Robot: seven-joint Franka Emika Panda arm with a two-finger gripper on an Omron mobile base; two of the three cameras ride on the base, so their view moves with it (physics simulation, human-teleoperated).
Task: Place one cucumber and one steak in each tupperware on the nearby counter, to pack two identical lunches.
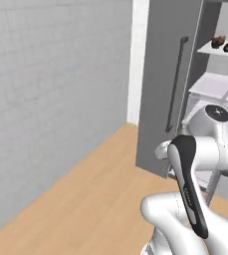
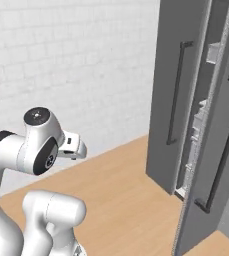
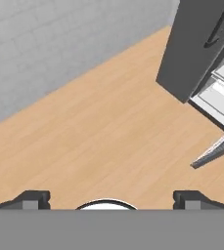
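White tiled wall [image 1: 46, 89] seen at left, wood floor [image 1: 95, 199] below. Pincer [image 3: 108, 197] held apart, empty, pointed down at bare floor; finger tips [image 3: 33, 199] set wide. Grey fridge [image 2: 178, 100] at right, doors ajar, shelves [image 1: 217, 87] exposed. Two dark items [image 1: 222, 44] seen on upper shelf, well apart from pincer; kind cannot be told.

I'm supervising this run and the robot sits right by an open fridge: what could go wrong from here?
The fridge door stands open close to the arm; a wide swing might hit it or its handle. The two small dark items lie high on a shelf, so reaching them could be awkward. The gripper is open and empty, pointing at the floor.
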